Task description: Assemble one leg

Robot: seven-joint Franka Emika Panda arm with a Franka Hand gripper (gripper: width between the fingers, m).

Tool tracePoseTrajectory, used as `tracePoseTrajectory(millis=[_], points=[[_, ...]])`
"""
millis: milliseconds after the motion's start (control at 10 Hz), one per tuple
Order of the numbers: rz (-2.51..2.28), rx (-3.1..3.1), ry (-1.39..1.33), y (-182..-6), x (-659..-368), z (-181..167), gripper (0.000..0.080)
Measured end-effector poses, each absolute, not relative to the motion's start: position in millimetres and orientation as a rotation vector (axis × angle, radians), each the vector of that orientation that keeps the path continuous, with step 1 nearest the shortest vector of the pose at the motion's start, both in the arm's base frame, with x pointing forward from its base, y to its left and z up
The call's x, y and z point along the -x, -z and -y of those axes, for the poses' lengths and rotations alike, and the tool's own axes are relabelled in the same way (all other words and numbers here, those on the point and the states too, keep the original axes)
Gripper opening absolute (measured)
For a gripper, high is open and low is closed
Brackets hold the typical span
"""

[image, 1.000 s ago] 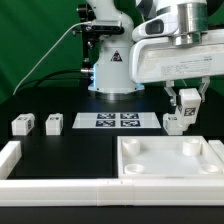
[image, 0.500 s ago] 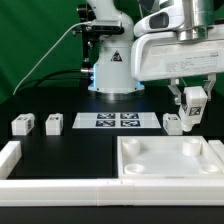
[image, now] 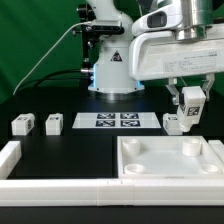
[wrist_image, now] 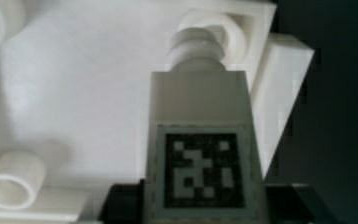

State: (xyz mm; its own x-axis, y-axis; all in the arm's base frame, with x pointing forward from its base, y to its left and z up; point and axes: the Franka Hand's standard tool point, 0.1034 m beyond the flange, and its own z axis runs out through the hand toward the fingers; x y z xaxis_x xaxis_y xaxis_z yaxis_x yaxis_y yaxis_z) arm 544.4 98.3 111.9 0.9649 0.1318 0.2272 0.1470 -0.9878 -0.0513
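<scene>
Smooth white plastic for the leg (wrist_image: 202,105), soft satin sheen, with matt black-and-white printed markers (wrist_image: 202,165) on more than 1 face. Same smooth moulded white plastic for the tray (image: 165,168) and the 3 loose legs (image: 21,125). Matt black on the table (image: 70,150), almost no reflection. Flat, paper-like white on the marker board (image: 118,121). Glossy white shell on the arm (image: 175,55). Dull green cloth (image: 30,40) behind.
</scene>
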Motion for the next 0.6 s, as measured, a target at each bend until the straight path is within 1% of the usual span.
tracePoseTrajectory(millis=[100,300,500,600], points=[[0.232,3.047,0.349,-117.8,-560.2,-95.6,0.0293],[0.260,3.040,0.394,-123.1,-580.2,-94.2,0.0293],[0.260,3.031,0.459,-121.5,-579.0,-94.1,0.0293],[0.263,3.001,0.632,-125.3,-584.9,-93.1,0.0293]])
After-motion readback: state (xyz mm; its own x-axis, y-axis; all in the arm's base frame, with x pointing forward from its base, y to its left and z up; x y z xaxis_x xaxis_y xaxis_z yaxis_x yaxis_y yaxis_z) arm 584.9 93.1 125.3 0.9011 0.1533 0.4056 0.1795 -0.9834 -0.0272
